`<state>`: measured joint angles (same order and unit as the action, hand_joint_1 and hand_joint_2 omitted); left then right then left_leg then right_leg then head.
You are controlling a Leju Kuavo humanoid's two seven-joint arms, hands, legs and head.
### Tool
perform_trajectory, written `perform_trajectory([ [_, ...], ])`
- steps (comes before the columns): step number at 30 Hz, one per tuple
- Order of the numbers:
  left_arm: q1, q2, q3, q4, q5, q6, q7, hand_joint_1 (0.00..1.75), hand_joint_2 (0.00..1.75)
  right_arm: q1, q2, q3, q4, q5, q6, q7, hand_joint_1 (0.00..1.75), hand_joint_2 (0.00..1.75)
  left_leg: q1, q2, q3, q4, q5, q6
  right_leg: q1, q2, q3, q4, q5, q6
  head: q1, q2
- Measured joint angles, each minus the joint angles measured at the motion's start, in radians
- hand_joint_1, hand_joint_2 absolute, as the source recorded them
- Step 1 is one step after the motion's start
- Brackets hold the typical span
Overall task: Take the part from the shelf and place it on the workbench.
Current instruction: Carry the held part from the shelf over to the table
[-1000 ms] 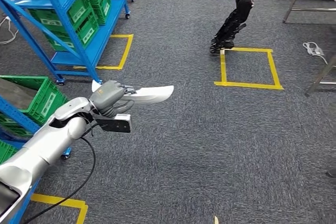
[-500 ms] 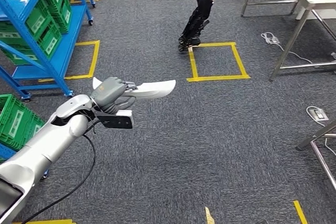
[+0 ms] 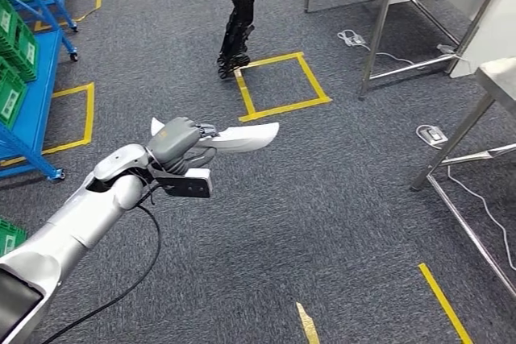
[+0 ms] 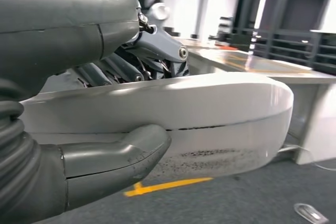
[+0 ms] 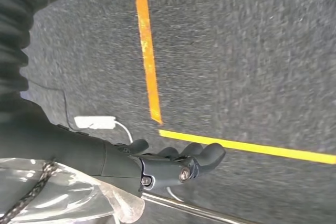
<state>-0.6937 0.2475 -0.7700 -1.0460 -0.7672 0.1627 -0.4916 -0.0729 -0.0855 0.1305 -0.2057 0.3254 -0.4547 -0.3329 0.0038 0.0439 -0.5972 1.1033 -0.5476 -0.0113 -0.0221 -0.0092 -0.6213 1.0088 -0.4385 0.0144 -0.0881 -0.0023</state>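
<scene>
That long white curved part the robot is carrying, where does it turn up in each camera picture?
Head view: the long white curved part sits left of centre, held by the left hand, its tip pointing right.
Left wrist view: the part spans the middle, between the thumb and the darker fingers.
Right wrist view: not in it.
Shared landmark: the yellow floor tape on grey carpet.

Left hand (image 4: 99, 93) grips the white part (image 4: 222, 114) (workbench (image 4: 253, 66) behind).
</scene>
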Motion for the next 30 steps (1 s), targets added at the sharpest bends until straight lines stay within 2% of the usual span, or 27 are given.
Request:
perform_trajectory([
  [1,0.001,0.001,0.0,0.001,0.0,0.0,0.0,1.75,1.75,-0.001,0.0,0.0,0.0,0.0,0.0,0.0,0.0,1.75,0.002,-0.021,-0.031,0.071,-0.034,-0.001,0.001,0.013,0.0,0.0,0.001,-0.003,0.0,0.0],
  [2,0.003,0.003,0.0,0.003,0.0,0.0,0.0,1.75,1.75,0.0,0.0,0.0,0.0,0.0,0.0,0.0,0.0,1.75,0.001,-0.031,-0.065,0.142,-0.062,-0.001,0.002,0.027,-0.001,0.0,0.001,-0.004,0.0,0.0],
  [3,0.005,0.003,0.0,0.005,0.0,0.0,0.0,1.75,1.75,0.001,0.0,0.0,0.001,0.0,0.0,0.0,0.0,1.75,0.001,-0.035,-0.089,0.193,-0.075,0.0,0.003,0.041,-0.001,0.0,0.002,-0.005,0.0,0.0],
  [4,0.006,0.003,0.0,0.006,0.0,0.0,0.0,1.75,1.75,0.002,0.0,0.0,0.001,0.0,0.001,0.0,0.0,1.75,0.0,-0.037,-0.098,0.206,-0.067,0.003,0.004,0.056,0.0,0.001,0.002,-0.006,0.0,0.0],
  [5,0.007,0.003,0.0,0.007,0.0,0.0,0.0,1.75,1.75,0.004,0.0,-0.001,0.001,0.0,0.001,0.001,0.0,1.75,0.0,-0.04,-0.09,0.181,-0.041,0.008,0.005,0.07,0.0,0.001,0.003,-0.005,0.0,0.0],
  [6,0.006,0.002,0.0,0.007,0.0,0.0,0.0,1.75,1.75,0.004,0.0,-0.001,0.001,0.001,0.002,0.002,0.0,1.75,0.0,-0.05,-0.064,0.121,-0.001,0.014,0.005,0.085,0.0,0.002,0.004,-0.005,0.0,0.0],
  [8,0.003,0.003,0.0,0.007,0.0,0.0,0.0,1.75,1.75,0.005,0.003,-0.001,0.002,0.004,0.006,0.006,0.0,1.75,0.0,-0.095,-0.006,-0.014,0.061,0.027,0.005,0.11,-0.003,0.004,0.007,0.0,0.001,0.0],
  [9,0.001,0.003,0.0,0.008,0.001,0.0,-0.001,1.75,1.75,0.006,0.005,-0.001,0.002,0.006,0.01,0.008,0.0,1.75,0.0,-0.113,0.013,-0.058,0.074,0.031,0.003,0.122,-0.008,0.004,0.009,0.005,0.001,0.0],
  [10,0.0,0.002,0.0,0.008,0.001,0.0,-0.002,1.75,1.75,0.008,0.007,-0.001,0.002,0.007,0.013,0.01,0.0,1.75,-0.001,-0.122,0.021,-0.077,0.075,0.033,0.001,0.133,-0.013,0.004,0.013,0.011,0.001,0.0],
  [12,-0.002,-0.004,0.0,0.008,0.001,0.001,-0.003,1.75,1.75,0.016,0.01,-0.002,0.003,0.008,0.02,0.012,0.0,1.75,-0.001,-0.104,0.024,-0.09,0.077,0.035,-0.004,0.151,-0.022,0.0,0.019,0.024,0.0,0.0],
  [13,-0.004,-0.009,0.0,0.008,0.001,0.0,-0.003,1.75,1.75,0.021,0.012,-0.002,0.004,0.007,0.023,0.013,0.0,1.75,0.001,-0.092,0.026,-0.099,0.081,0.038,-0.002,0.14,-0.028,0.004,0.015,0.029,0.002,0.0],
  [14,-0.006,-0.013,0.0,0.008,0.001,0.0,-0.004,1.75,1.75,0.023,0.013,-0.002,0.005,0.007,0.025,0.014,0.0,1.75,0.003,-0.079,0.028,-0.107,0.086,0.042,0.001,0.114,-0.041,0.024,0.0,0.033,0.004,0.0],
  [16,-0.009,-0.016,0.0,0.01,0.001,-0.001,-0.004,1.75,1.75,0.023,0.015,-0.004,0.006,0.007,0.03,0.015,0.0,1.75,0.003,-0.052,0.03,-0.115,0.091,0.047,0.006,0.046,-0.091,0.126,-0.058,0.038,0.01,0.0],
  [17,-0.01,-0.016,-0.001,0.011,0.001,-0.001,-0.004,1.75,1.75,0.023,0.017,-0.005,0.007,0.008,0.033,0.016,0.0,1.75,0.002,-0.038,0.029,-0.115,0.092,0.048,0.005,0.027,-0.122,0.195,-0.089,0.042,0.012,0.0],
  [18,-0.009,-0.017,-0.002,0.012,0.001,-0.001,-0.004,1.75,1.75,0.023,0.019,-0.005,0.007,0.008,0.035,0.016,0.0,1.75,0.002,-0.024,0.029,-0.115,0.091,0.048,0.004,0.019,-0.146,0.252,-0.109,0.046,0.012,0.0],
  [19,-0.008,-0.018,-0.003,0.014,0.001,-0.001,-0.004,1.75,1.75,0.025,0.022,-0.005,0.007,0.009,0.036,0.016,0.0,1.75,0.002,-0.01,0.029,-0.115,0.091,0.048,0.002,0.014,-0.155,0.277,-0.112,0.049,0.012,0.0],
  [20,-0.008,-0.019,-0.004,0.015,0.001,0.0,-0.005,1.75,1.75,0.026,0.024,-0.005,0.007,0.01,0.036,0.016,0.0,1.75,0.002,0.003,0.029,-0.114,0.09,0.047,0.001,0.01,-0.143,0.26,-0.096,0.051,0.012,0.0],
  [21,-0.008,-0.02,-0.005,0.016,0.001,0.001,-0.005,1.75,1.75,0.027,0.025,-0.006,0.008,0.011,0.037,0.016,0.0,1.75,0.003,0.015,0.029,-0.113,0.088,0.044,0.0,0.002,-0.111,0.205,-0.068,0.053,0.012,0.0],
  [22,-0.008,-0.022,-0.005,0.016,0.001,0.003,-0.006,1.75,1.75,0.027,0.025,-0.006,0.008,0.012,0.039,0.016,0.0,1.75,0.001,0.026,0.03,-0.111,0.086,0.04,0.0,-0.021,-0.068,0.129,-0.039,0.055,0.012,0.0],
  [23,-0.009,-0.022,-0.005,0.016,0.001,0.005,-0.006,1.75,1.75,0.026,0.026,-0.006,0.008,0.013,0.042,0.015,0.0,1.75,-0.002,0.036,0.03,-0.108,0.082,0.035,0.002,-0.043,-0.029,0.062,-0.019,0.051,0.013,0.0],
  [24,-0.009,-0.023,-0.005,0.016,0.001,0.007,-0.007,1.75,1.75,0.024,0.029,-0.006,0.008,0.015,0.045,0.015,0.0,1.75,-0.005,0.045,0.03,-0.105,0.079,0.03,0.005,-0.058,-0.003,0.017,-0.008,0.045,0.012,0.0],
  [25,-0.01,-0.024,-0.005,0.016,0.002,0.008,-0.008,1.75,1.75,0.024,0.032,-0.006,0.008,0.018,0.049,0.015,0.0,1.75,-0.009,0.054,0.031,-0.102,0.077,0.025,0.008,-0.066,0.008,-0.003,-0.006,0.037,0.011,0.0],
  [27,-0.011,-0.028,-0.005,0.016,0.002,0.008,-0.008,1.75,1.75,0.024,0.039,-0.005,0.01,0.022,0.054,0.015,0.0,1.75,-0.01,0.07,0.032,-0.1,0.075,0.018,0.01,-0.045,0.007,-0.004,-0.004,0.018,0.009,0.0],
  [28,-0.011,-0.03,-0.005,0.016,0.002,0.008,-0.009,1.75,1.75,0.025,0.042,-0.005,0.01,0.024,0.055,0.015,0.0,1.75,-0.007,0.062,0.032,-0.096,0.068,0.013,0.009,-0.034,0.006,-0.004,-0.003,0.011,0.009,0.0],
  [30,-0.012,-0.032,-0.005,0.016,0.002,0.008,-0.009,1.75,1.75,0.025,0.045,-0.005,0.01,0.026,0.055,0.014,0.0,1.75,0.0,0.015,0.012,-0.04,0.028,0.004,0.005,-0.011,0.008,-0.007,0.001,-0.001,0.007,0.0],
])
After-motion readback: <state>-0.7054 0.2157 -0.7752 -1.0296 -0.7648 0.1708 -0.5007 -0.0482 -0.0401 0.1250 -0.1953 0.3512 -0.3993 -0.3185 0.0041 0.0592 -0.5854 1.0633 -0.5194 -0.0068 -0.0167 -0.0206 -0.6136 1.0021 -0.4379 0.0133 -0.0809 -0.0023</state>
